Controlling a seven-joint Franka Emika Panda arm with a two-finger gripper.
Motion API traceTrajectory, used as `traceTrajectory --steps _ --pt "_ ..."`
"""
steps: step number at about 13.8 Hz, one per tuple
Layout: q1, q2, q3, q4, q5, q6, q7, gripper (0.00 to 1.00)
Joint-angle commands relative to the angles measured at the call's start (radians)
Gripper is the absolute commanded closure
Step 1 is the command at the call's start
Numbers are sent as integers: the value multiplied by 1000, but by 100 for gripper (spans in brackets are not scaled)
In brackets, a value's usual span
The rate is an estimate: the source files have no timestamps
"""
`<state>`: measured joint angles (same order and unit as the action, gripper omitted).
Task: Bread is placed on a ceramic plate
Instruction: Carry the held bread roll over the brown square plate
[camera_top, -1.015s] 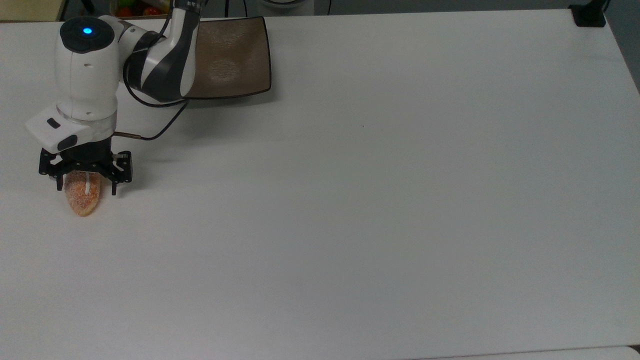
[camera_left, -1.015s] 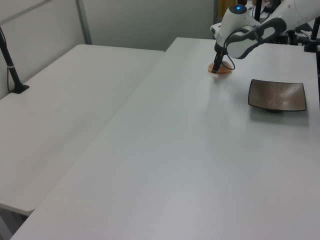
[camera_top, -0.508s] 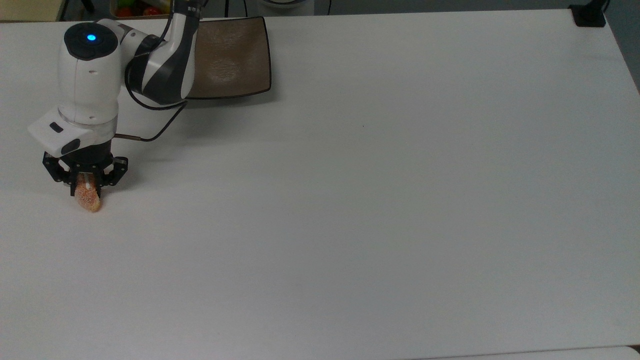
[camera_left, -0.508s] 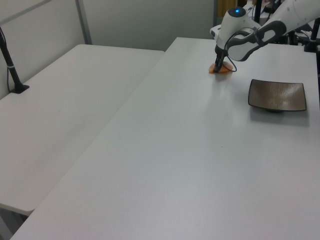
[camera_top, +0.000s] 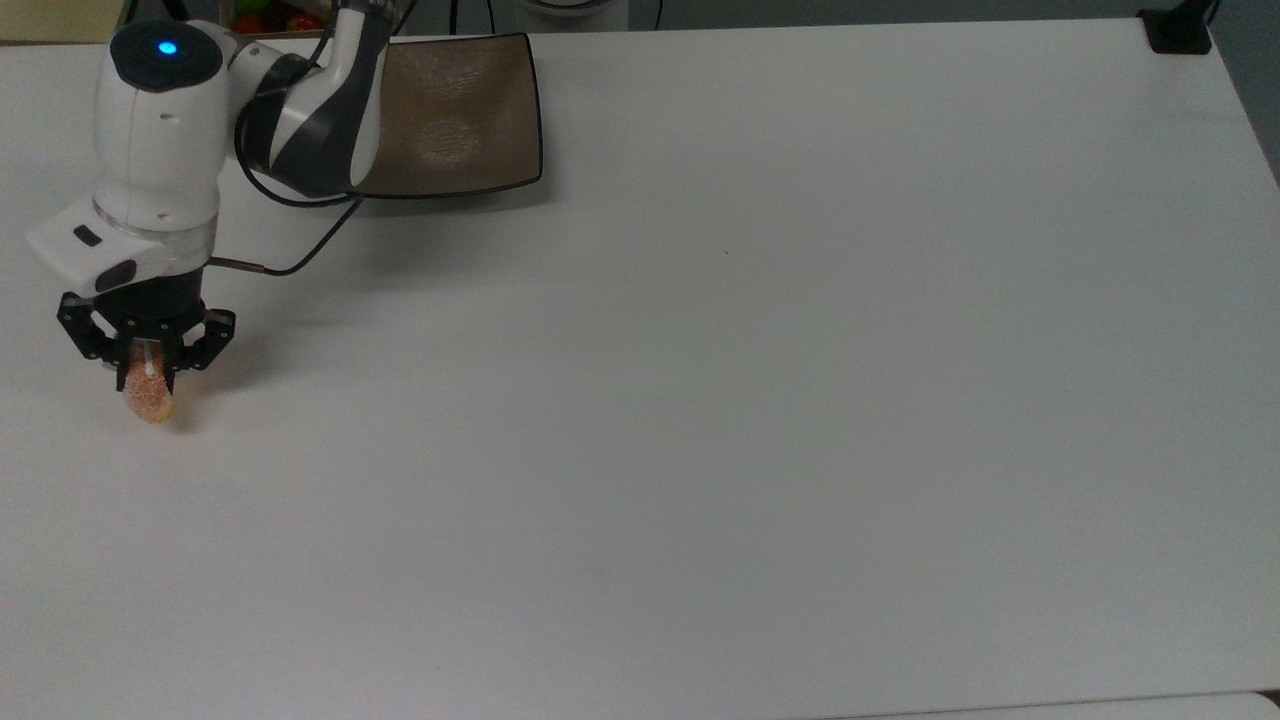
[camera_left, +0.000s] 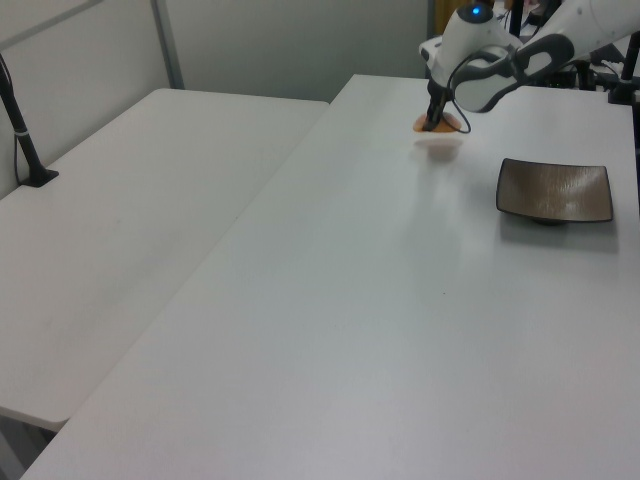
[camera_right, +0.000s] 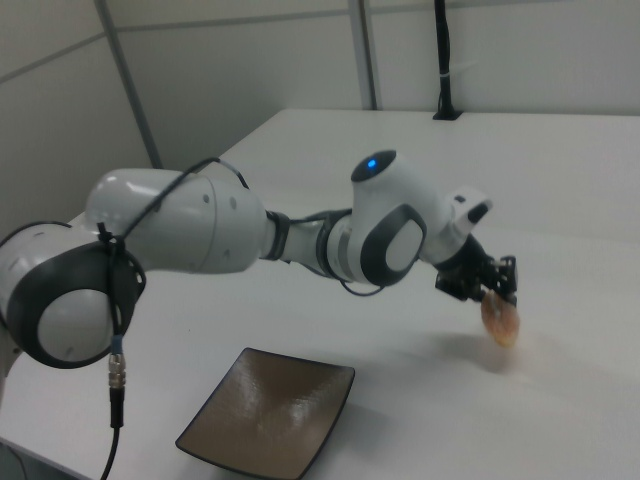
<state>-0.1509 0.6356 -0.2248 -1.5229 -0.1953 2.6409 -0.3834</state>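
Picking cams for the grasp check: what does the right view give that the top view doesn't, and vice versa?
Right view only: a clear gap between the bread and the table, so it hangs lifted, and the ceramic plate unobstructed.

Top view only: the whole tabletop, and the arm overlapping the ceramic plate's left part in the picture.

Both: the claw shut on the bread, well away from the bare plate.

You see orange-brown, white-speckled bread (camera_top: 148, 398) in a black gripper (camera_top: 146, 362), a glossy brown plate (camera_top: 460, 110), a white table (camera_top: 760, 400).
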Motion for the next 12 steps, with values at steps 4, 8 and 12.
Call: traceTrajectory --steps 4,8,12 --pt "17 -308 41 -161 22 -227 31 62" --pt "25 -447 82 -241 23 -475 25 62" --pt "68 -580 87 -438 23 -496 32 60"
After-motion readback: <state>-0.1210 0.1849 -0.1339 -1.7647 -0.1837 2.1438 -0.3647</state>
